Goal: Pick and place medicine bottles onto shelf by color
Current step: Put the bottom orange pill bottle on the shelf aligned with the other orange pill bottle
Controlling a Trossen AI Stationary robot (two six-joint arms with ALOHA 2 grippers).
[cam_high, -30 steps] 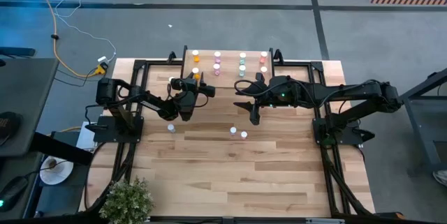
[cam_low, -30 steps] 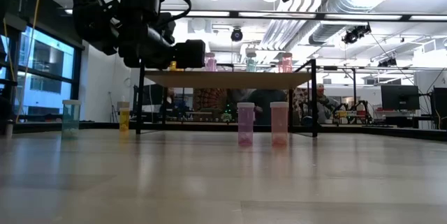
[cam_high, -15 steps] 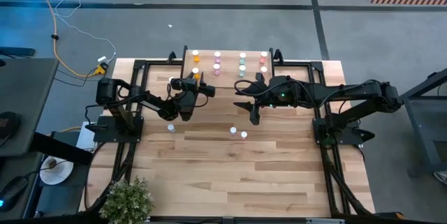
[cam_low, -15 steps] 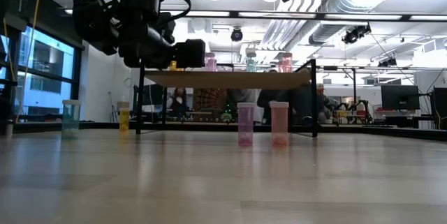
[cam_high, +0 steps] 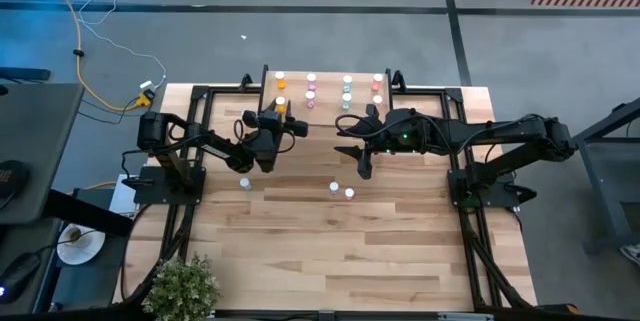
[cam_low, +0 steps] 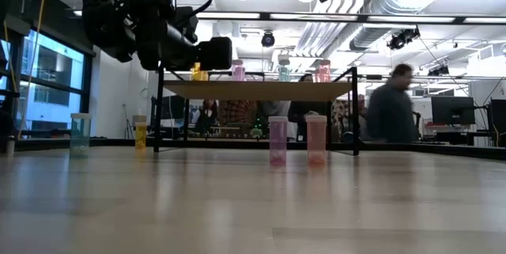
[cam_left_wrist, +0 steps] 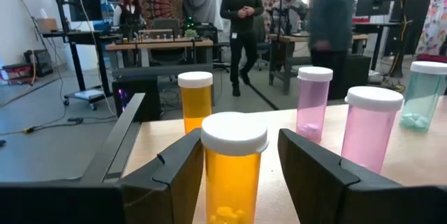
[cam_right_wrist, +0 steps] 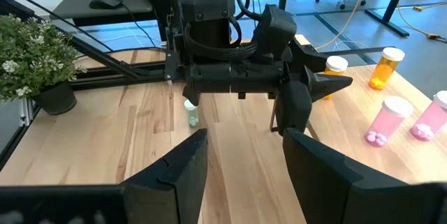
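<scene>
**Orange bottle between my left tool's fingers at the shelf**

On the far left of the worktop, near its front corner, a potted plant stands. A teal bottle stands on the worktop on my left side, and an orange bottle on the worktop stands a little farther along, near the shelf's left legs.

My left tool is at the left end of the shelf, raised to the height of its top. Its fingers flank an orange bottle with a white cap; I can't make out whether the pads are touching its sides. Just beyond it a second orange bottle stands upright on the shelf. Farther along the shelf are two pink bottles, then a teal shelf bottle.

From above, the shelf's bottles stand in columns: orange at the left, then pink, teal, and red at the right end.

On the worktop in front of the shelf, a pink bottle and a red bottle stand upright just beside each other, not touching.

My right tool hangs above the worktop in front of the shelf's right half, fingers apart and holding nothing, facing my left arm.

In the room behind the worktop, a person is passing.
</scene>
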